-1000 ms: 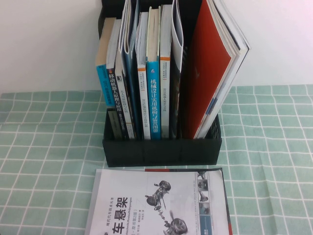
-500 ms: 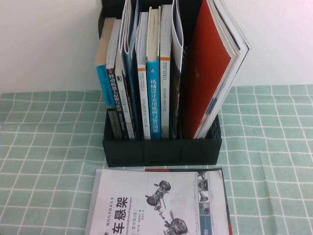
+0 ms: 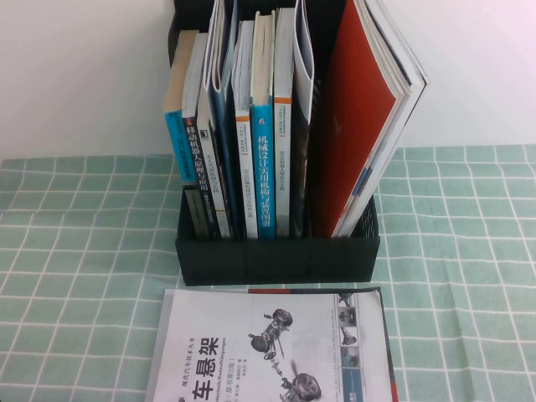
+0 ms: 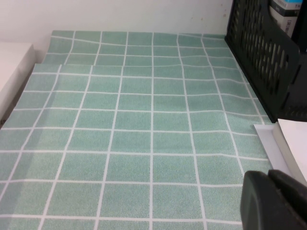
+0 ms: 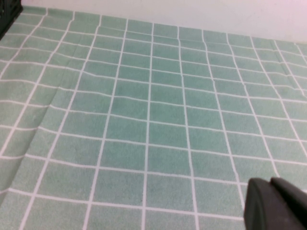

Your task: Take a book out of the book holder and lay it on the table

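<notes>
Right now, your left gripper hangs low over the counter at the holder's nine o'clock side; it is closed and empty. At centre, the book holder stands upright, packed with books, a red-covered magazine leaning in its rightmost slot. A white car-suspension magazine lies flat at its six o'clock. Your right gripper hovers over bare cloth, closed. The white suited-man book isn't identifiable.

Even, soft daylight-like lighting.
Faint shadow beneath the holder on the tabletop; no glare; both wrist views slightly soft.
</notes>
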